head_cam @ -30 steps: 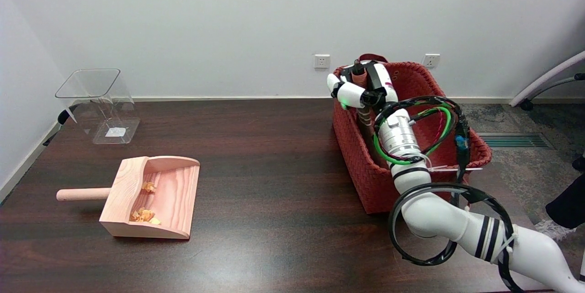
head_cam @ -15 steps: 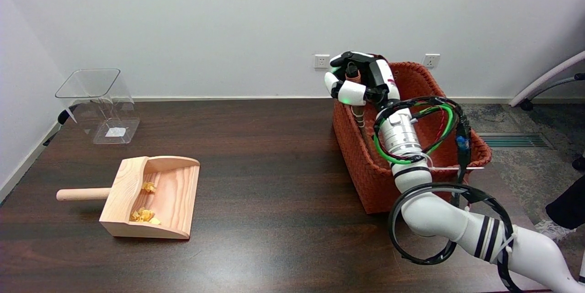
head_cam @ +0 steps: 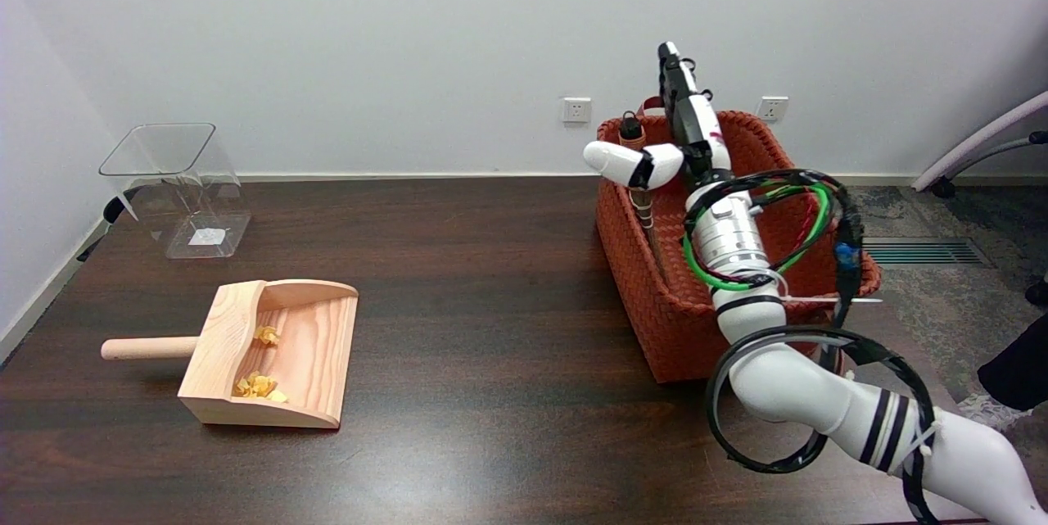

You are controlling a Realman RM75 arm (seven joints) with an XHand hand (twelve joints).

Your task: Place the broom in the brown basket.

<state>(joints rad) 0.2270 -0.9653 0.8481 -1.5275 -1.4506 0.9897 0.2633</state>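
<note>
Basket (head_cam: pixel 655 312) interior crowded: broom (head_cam: pixel 637 169) against left wall, right hand (head_cam: pixel 684 136) above rim.

Right arm reaching in from lower right, forearm angled up over the brown basket (head_cam: pixel 655 296), right hand (head_cam: pixel 679 136) above its far left corner, fingers (head_cam: pixel 673 83) extended upward, thumb spread leftward, palm holding nothing
</note>
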